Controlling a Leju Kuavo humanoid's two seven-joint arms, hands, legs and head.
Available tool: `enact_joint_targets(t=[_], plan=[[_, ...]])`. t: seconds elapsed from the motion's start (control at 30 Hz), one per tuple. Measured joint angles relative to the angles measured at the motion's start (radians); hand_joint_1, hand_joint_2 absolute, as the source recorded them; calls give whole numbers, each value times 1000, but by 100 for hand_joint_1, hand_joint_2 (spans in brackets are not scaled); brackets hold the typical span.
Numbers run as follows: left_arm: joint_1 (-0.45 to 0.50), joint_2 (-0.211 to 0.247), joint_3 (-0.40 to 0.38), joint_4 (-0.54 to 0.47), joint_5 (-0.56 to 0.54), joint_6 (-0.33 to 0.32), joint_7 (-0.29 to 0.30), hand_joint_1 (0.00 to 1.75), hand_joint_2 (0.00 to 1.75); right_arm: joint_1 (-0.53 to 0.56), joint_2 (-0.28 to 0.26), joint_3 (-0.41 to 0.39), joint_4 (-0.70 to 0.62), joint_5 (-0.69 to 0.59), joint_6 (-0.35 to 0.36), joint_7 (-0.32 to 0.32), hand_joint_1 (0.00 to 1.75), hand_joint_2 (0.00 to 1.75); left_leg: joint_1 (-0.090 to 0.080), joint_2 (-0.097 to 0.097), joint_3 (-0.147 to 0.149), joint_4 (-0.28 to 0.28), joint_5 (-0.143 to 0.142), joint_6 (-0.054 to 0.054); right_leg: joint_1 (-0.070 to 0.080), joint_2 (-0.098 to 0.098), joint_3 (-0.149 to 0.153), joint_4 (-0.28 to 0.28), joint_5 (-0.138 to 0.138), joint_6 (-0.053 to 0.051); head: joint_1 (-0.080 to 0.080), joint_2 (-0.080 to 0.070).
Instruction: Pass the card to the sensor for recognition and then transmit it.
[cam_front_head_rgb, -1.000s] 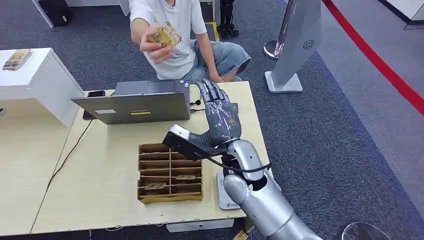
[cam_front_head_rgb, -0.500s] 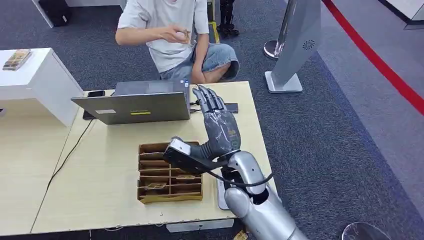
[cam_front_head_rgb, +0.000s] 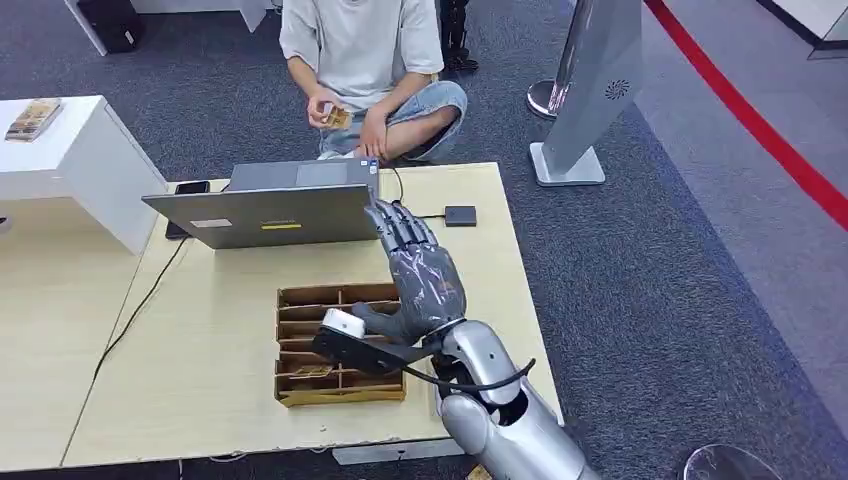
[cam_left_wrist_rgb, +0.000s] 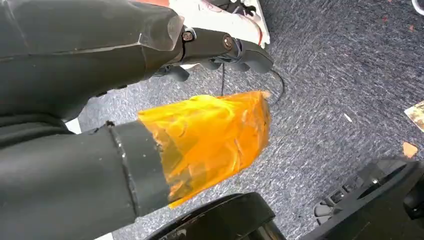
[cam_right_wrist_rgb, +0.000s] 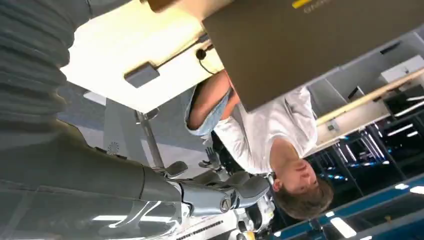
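A person sitting beyond the table holds a yellowish card (cam_front_head_rgb: 337, 117) low in front of them. My right hand (cam_front_head_rgb: 425, 280) hovers open above the table, fingers stretched toward the laptop, just past the far right corner of the cardboard card tray (cam_front_head_rgb: 340, 296). It holds nothing. A small black box (cam_front_head_rgb: 460, 215), wired to the laptop, lies on the table ahead of the hand and also shows in the right wrist view as the box (cam_right_wrist_rgb: 142, 74). My left hand (cam_left_wrist_rgb: 150, 135) hangs over the carpet, its thumb wrapped in orange tape, with nothing in it.
An open laptop (cam_front_head_rgb: 270, 210) stands behind the tray. A few cards (cam_front_head_rgb: 312, 371) lie in the tray's near slots. A white counter (cam_front_head_rgb: 70, 150) at the left carries a card stack (cam_front_head_rgb: 33, 118). A grey kiosk stand (cam_front_head_rgb: 585, 90) rises at the right, and a loose card (cam_left_wrist_rgb: 416, 114) lies on the carpet.
My right hand has drawn back and leftward, from near the black box to beside the tray. The person has lowered the card from chest height to the lap.
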Motion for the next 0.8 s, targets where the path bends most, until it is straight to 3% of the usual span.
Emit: enact_joint_targets(t=[0.8], plan=[[-3, -3, 0, 0, -29, -14, 6, 0, 0, -31, 7, 65, 216, 107, 6, 57, 0, 175, 0, 0, 0, 0, 0, 0, 0, 0, 0, 0, 0, 0, 0, 0]])
